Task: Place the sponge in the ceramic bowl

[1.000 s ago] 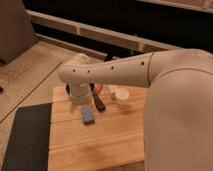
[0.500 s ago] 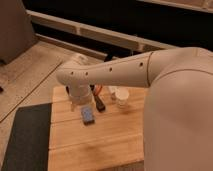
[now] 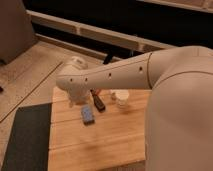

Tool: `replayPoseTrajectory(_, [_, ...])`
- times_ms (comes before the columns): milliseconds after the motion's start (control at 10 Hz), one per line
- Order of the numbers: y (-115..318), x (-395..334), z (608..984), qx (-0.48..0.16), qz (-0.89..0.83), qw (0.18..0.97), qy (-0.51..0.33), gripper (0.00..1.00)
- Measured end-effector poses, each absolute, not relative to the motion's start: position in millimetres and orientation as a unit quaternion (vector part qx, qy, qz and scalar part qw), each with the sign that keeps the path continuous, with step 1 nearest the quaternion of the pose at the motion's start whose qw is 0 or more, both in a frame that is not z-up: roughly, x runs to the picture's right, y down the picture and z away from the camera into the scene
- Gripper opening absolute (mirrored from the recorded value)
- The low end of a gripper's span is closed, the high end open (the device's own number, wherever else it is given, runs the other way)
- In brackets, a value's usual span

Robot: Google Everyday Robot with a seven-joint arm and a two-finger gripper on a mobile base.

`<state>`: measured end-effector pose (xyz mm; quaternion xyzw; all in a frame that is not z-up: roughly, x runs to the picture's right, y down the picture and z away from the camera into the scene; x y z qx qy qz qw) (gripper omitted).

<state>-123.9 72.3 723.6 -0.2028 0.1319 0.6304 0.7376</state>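
The blue-grey sponge (image 3: pixel 87 114) lies flat on the wooden table (image 3: pixel 105 142), near its left middle. My arm (image 3: pixel 115 75) reaches in from the right, and its rounded end hangs over the table's back left corner. The gripper (image 3: pixel 74 99) sits below that end, just up and left of the sponge, mostly covered by the arm. The ceramic bowl is hidden from view.
A dark oblong object (image 3: pixel 97 102) lies just right of the sponge. Further right stands a white cup (image 3: pixel 120 98). A dark mat (image 3: pixel 25 137) covers the floor left of the table. A low wall and rail (image 3: pixel 100 32) run behind it.
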Motion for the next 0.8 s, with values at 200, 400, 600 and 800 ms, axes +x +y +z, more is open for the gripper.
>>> replayPoseTrajectory(200, [72.5, -123.3, 724.1, -0.206, 0.631, 0.737, 0.131, 0.65])
replayPoseTrajectory(400, [72.8, -125.1, 723.9, -0.206, 0.63, 0.737, 0.13, 0.65])
replayPoseTrajectory(600, [73.3, -125.3, 725.8, -0.21, 0.633, 0.734, 0.128, 0.65])
replayPoseTrajectory(800, [78.7, -130.5, 740.5, -0.237, 0.635, 0.726, 0.117, 0.65])
